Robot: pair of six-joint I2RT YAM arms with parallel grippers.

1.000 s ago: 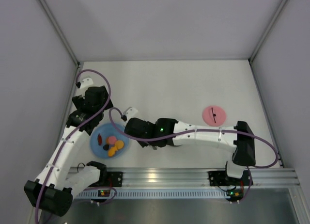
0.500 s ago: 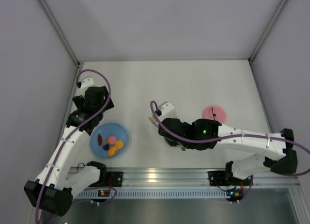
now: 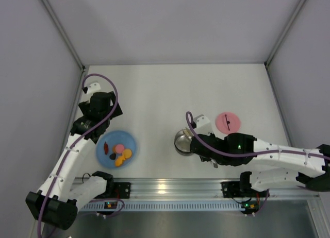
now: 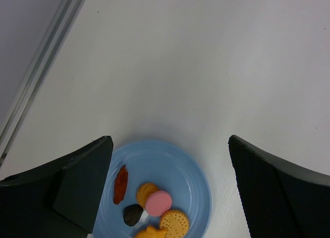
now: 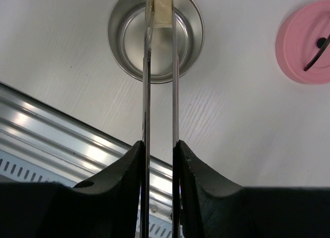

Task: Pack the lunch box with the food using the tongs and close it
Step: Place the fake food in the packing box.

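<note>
The lunch box point(image 3: 182, 140) is a round steel bowl, and its inside point(image 5: 134, 42) shows nothing lying in it. My right gripper point(image 5: 158, 145) point(image 3: 195, 145) is shut on the tongs point(image 5: 146, 83). Their two thin arms reach out over the bowl with a pale yellow piece point(image 5: 162, 9) between the tips. The pink lid point(image 3: 227, 122) point(image 5: 304, 42) lies flat to the bowl's right. More food point(image 3: 120, 153) point(image 4: 158, 201) sits on a blue plate point(image 3: 130, 140) point(image 4: 196, 166): pink, orange, dark and red-brown pieces. My left gripper point(image 4: 169, 142) point(image 3: 98, 117) hangs open above the plate's far edge, holding nothing.
An aluminium rail point(image 3: 196, 186) point(image 5: 51, 130) runs along the near table edge just below the bowl. Grey walls with metal corner posts point(image 3: 62, 34) close in the left, right and back sides.
My right arm has swung right from the blue plate to the steel bowl, carrying the tongs and the pale piece. The bowl has come into view. The left arm has stayed put.
</note>
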